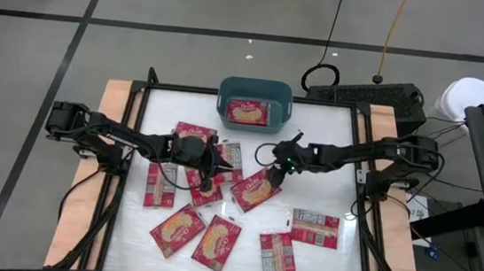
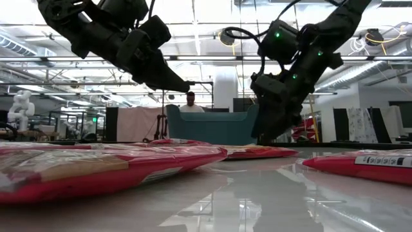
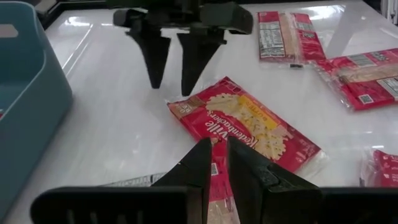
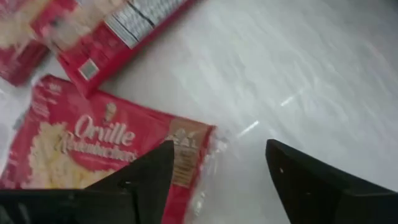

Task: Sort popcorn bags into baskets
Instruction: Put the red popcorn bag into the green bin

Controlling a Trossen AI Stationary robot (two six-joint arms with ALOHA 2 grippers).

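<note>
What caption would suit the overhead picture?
Two robot arms reach over scattered popcorn bags; right gripper open above one bag, one packet already in the teal basket.

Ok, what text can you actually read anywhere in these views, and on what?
"Orville Redenbacher's": front of the popcorn bag below the open right gripper.
"ville Redenbacher": the same bag in the left wrist view, partly hidden.
Grey-white back panels: print too small to read.

We see bare table around the basket (image 1: 255,101); nearer us, popcorn bags (image 1: 255,189) crowd both grippers' paths.
</note>
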